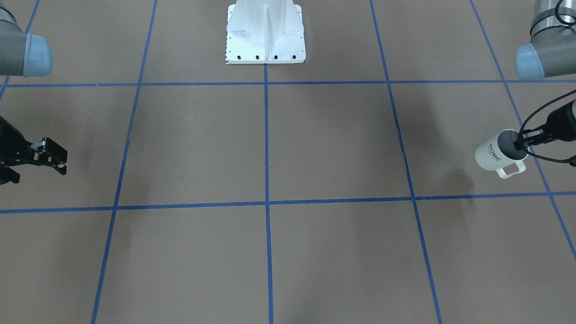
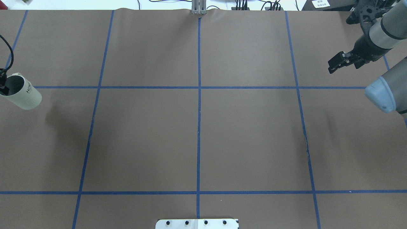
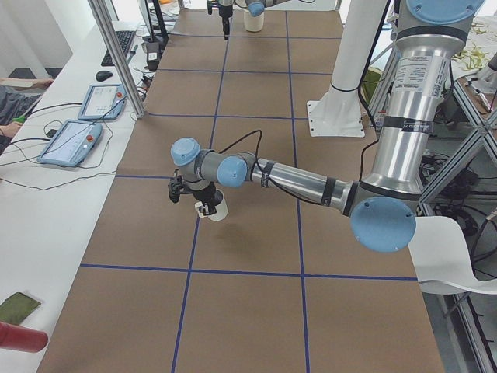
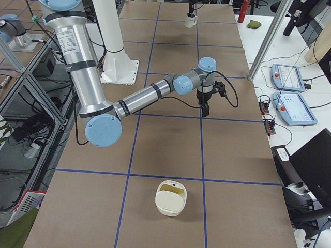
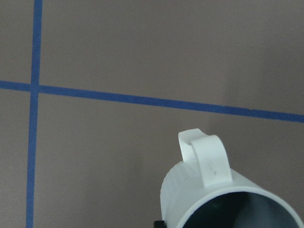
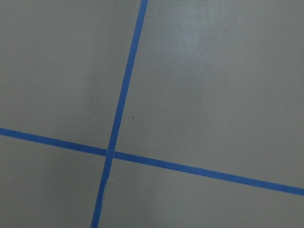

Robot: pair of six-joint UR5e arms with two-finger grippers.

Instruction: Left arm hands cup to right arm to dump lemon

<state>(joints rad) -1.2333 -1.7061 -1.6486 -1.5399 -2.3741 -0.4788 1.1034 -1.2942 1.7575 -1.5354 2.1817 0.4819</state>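
The cup (image 1: 495, 155) is a white mug with black "HOME" lettering, held in the air at the table's left end. It is tilted, with its shadow on the mat beneath. My left gripper (image 1: 522, 145) is shut on its rim, one finger inside the mouth. In the left wrist view the cup (image 5: 213, 190) shows its handle and a dark grey inside. The lemon is hidden. The cup (image 2: 23, 92) sits at the overhead view's left edge. My right gripper (image 1: 54, 157) hangs open and holds nothing, far across the table at its right end (image 2: 337, 62).
A brown mat (image 2: 197, 133) with blue tape lines covers the table. The white robot base (image 1: 265, 33) stands at the back centre. A cream container (image 4: 170, 198) sits on the table near its right end. Tablets (image 3: 74, 140) and cables lie on the side bench.
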